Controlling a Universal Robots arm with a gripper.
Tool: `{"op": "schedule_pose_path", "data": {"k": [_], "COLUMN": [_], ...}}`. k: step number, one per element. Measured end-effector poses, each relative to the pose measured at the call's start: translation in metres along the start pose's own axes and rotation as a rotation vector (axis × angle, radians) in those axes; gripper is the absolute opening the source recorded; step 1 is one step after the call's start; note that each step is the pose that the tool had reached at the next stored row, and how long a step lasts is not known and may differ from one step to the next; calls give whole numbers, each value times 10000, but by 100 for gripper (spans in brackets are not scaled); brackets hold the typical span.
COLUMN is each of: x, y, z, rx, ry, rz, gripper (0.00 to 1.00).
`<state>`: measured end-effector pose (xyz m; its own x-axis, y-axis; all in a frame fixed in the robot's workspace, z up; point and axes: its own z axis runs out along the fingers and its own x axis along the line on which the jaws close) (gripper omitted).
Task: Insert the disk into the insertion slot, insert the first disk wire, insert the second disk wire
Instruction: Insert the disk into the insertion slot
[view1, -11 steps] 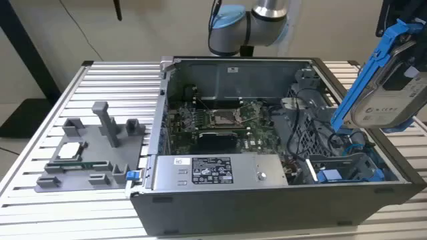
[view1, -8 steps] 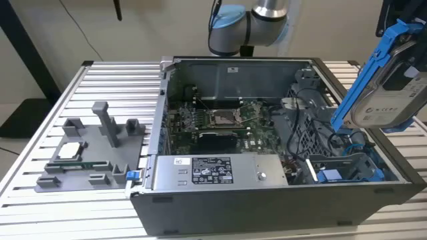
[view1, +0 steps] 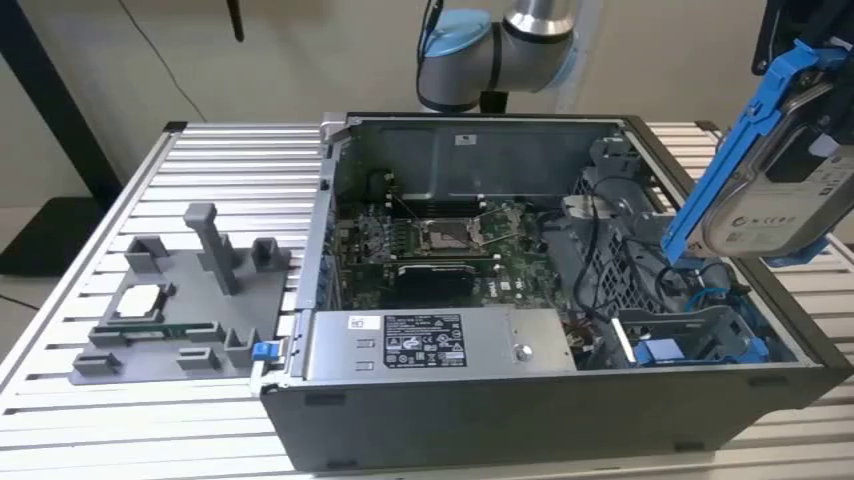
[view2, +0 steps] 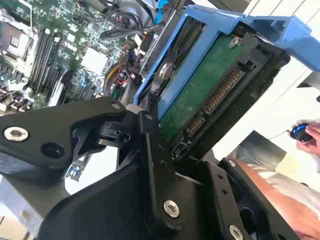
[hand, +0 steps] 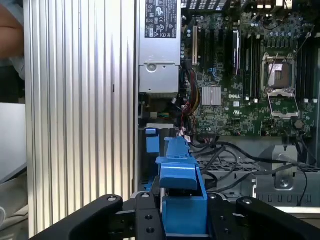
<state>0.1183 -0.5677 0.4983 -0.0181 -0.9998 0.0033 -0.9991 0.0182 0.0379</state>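
Silver slats make up the table (view1: 200, 160), and an open grey computer case (view1: 534, 430) sits on it. In the upper right of the exterior view, the disk (view1: 781, 190) hangs tilted in the air. Its white label with small dark print faces out. It is well apart from the insertion slot (view1: 687, 325), which sits inside the case at the lower right of that frame.

The hand (hand: 182, 215) is pinching the disk's blue frame between its black fingers (hand: 147, 217), as the first wrist view shows. The silver power box (view1: 427, 345) has a white and black sticker full of print.

The second wrist view shows the disk's green board (view2: 200, 85) with a row of gold pins, and a person's arm (view2: 280, 190). The exterior view shows a grey holder (view1: 174, 300) on the left part of the table.
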Motion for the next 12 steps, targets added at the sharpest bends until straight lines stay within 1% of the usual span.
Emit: {"op": "schedule_pose_path", "data": {"k": [8,12], "x": [4,4], "y": [-3,-3], "z": [63,70], "rx": [0,0], "ry": [-2,2], "rz": [0,0], "gripper": [0,0]}}
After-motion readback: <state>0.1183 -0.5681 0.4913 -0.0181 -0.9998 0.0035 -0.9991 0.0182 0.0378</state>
